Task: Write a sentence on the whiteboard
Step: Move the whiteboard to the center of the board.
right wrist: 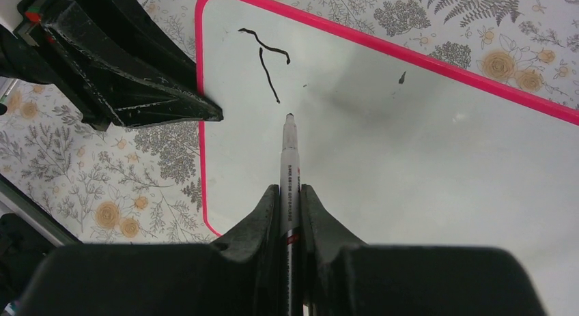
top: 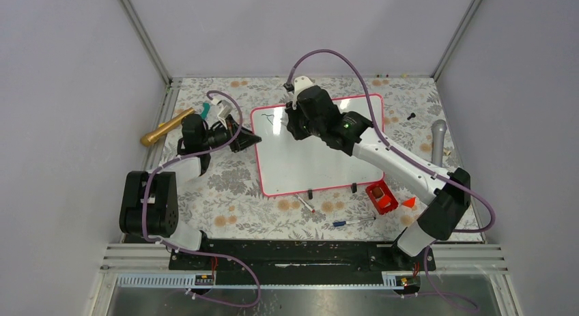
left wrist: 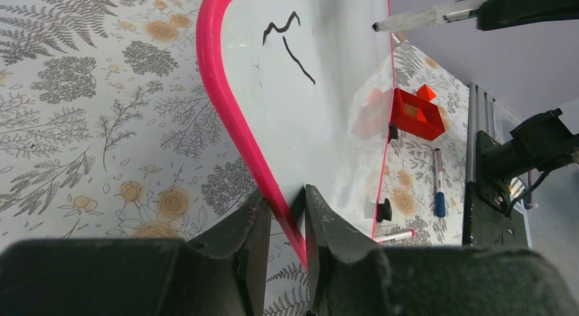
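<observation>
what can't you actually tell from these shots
- Top view: right arm covers the glossy white pink-framed whiteboard where the thin white marker pen is.
- Right wrist view: whether the pen tip touches the board is unclear.
- Black marker strokes: too few to read.

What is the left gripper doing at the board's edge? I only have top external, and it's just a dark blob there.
Observer: Left wrist view shows the left gripper shut on the whiteboard, pink frame pinched between its fingers.
Operator: How much is written?
Observer: Right wrist view: the sentence is only two black strokes, a wavy bar and a downstroke.
Operator: And the marker?
Observer: The right gripper is shut on the marker, its tip aimed just past the downstroke's end.
</observation>
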Controlling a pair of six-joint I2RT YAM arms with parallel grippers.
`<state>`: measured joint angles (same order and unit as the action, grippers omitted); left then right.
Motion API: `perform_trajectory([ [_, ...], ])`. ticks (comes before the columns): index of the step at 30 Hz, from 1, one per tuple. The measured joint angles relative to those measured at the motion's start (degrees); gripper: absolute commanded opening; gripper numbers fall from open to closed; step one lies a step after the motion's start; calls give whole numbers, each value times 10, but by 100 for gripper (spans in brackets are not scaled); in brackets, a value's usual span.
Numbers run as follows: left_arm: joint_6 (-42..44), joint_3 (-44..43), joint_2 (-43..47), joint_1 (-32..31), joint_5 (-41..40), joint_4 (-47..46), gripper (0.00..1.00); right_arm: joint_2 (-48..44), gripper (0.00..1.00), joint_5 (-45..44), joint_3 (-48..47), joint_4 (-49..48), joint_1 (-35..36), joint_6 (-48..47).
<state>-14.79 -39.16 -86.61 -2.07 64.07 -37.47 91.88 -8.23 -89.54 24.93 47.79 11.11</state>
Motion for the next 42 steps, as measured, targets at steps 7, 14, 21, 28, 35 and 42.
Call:
perform_trajectory([
  [7,0,31,49,-3,-45,28,13,0,0,0,3,-7,1,-8],
  [14,15,52,118,-28,-116,78,39,0,0,4,13,-22,1,-8],
  [21,31,70,126,-49,-137,119,55,-3,0,14,13,-26,1,-8],
  [28,25,90,140,-51,-141,125,74,-24,0,19,13,-25,1,-5],
  [35,26,91,154,-45,-140,142,89,-28,0,19,13,-23,1,-1],
  [42,2,118,269,-14,-175,175,99,-38,0,19,13,-12,1,-1],
])
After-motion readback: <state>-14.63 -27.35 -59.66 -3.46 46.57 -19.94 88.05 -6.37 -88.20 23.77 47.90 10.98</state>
